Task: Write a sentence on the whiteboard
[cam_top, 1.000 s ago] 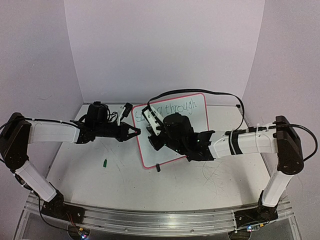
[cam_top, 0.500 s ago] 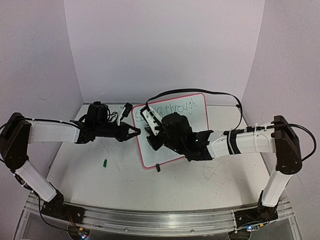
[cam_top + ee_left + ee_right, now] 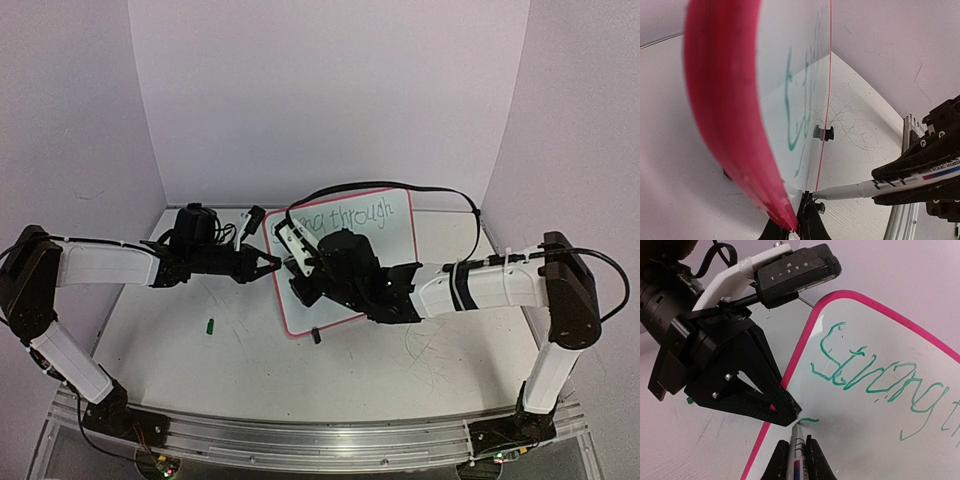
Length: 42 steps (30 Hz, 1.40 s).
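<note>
Count on table: whiteboard (image 3: pixel 392 246), one; marker (image 3: pixel 796 446), one; small green object (image 3: pixel 211 325), one, at eight o'clock of the board; left arm (image 3: pixel 100 262) and right arm (image 3: pixel 490 285), two; green words (image 3: pixel 865 375), two.

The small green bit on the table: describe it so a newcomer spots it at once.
Start at the pink-rimmed whiteboard. Look left, just nearer the arm bases than the left gripper. The green bit lies alone there, the only coloured speck; other marks are grey scribbles.
</note>
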Motion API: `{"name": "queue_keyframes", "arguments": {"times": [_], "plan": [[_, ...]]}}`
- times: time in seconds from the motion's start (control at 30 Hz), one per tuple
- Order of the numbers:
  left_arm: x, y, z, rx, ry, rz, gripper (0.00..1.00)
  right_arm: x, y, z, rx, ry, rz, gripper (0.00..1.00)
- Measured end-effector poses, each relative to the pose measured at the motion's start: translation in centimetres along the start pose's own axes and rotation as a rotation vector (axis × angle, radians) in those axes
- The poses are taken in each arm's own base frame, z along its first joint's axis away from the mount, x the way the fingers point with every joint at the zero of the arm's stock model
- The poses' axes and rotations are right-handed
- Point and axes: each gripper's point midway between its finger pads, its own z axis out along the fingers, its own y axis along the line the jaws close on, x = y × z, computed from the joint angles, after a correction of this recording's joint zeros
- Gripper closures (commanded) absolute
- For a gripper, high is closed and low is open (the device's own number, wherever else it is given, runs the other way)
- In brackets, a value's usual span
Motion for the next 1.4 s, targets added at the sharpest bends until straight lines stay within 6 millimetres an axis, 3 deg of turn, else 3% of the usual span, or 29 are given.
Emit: {"name": "queue_keyframes", "arguments": {"times": [0.87, 1.4], "plan": [[0.0, 0.1, 0.0, -0.007, 0.000, 0.000, 1.00, 2.7, -0.4, -0.6, 0.045, 0.065, 0.013, 1.00], [0.0, 0.0, 0.0, -0.005, -0.001, 0.008, 1.00, 2.8, 0.4, -0.7, 0.016, 0.070, 0.037, 1.00]]}}
